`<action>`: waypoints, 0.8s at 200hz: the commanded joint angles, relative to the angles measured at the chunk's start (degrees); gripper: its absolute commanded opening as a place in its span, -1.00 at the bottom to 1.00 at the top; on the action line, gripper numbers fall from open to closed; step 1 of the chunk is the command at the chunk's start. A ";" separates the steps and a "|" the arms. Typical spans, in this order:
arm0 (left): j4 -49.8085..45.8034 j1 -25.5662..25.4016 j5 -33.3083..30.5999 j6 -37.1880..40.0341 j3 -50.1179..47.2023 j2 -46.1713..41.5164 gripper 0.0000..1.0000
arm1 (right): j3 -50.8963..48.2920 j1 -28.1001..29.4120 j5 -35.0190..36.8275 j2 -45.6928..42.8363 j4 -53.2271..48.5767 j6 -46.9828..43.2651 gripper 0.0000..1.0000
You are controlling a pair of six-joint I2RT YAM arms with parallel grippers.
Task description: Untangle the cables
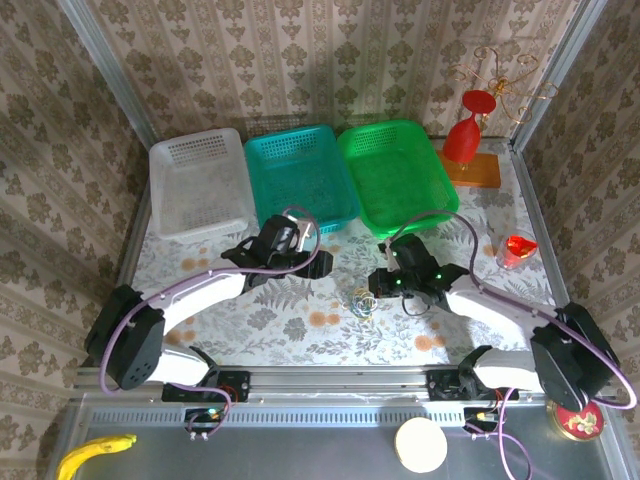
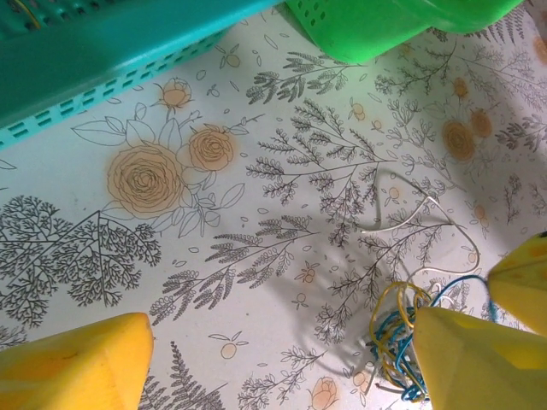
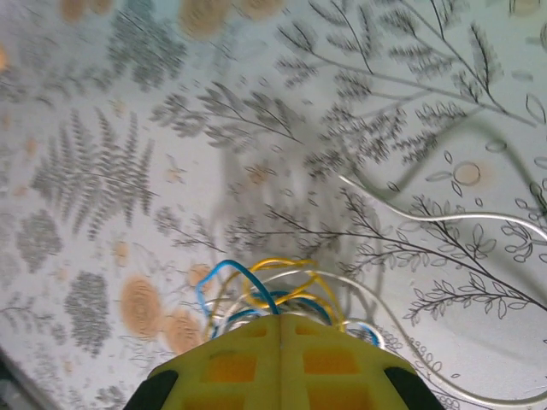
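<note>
The cables [image 1: 358,300] lie as a small tangle of blue, yellow and pale wires on the floral tablecloth between the two arms. My right gripper [image 3: 280,316] is shut on the tangle, and blue and yellow loops [image 3: 256,286] stick out past its tips. A pale cable [image 3: 444,218] trails off to the right. In the top view the right gripper [image 1: 378,288] sits at the tangle's right side. My left gripper [image 2: 273,359] is open and empty, and its right finger [image 2: 470,359] is right beside the tangle [image 2: 395,337]. From above, the left gripper [image 1: 318,262] hangs up and to the left of the tangle.
Three baskets line the back: white [image 1: 200,185], teal [image 1: 300,175] and green [image 1: 398,175]. The teal basket [image 2: 102,60] and the green basket [image 2: 385,26] are close ahead of the left gripper. A red glass [image 1: 465,135] stands on a wooden board [image 1: 475,170], and a red cup [image 1: 517,250] is at the right.
</note>
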 commanded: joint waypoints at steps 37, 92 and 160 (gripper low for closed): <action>6.70 -1.72 6.49 1.73 -0.33 4.62 0.57 | 1.14 -0.21 -2.68 -2.22 0.61 1.92 -1.00; 14.26 -3.35 12.82 3.26 -0.24 10.41 0.42 | 1.90 -0.21 -4.45 -4.05 1.10 3.06 -1.00; 21.07 -5.05 16.66 2.89 -1.86 12.53 0.34 | 4.56 -0.21 -5.93 -7.81 -0.50 4.18 -1.00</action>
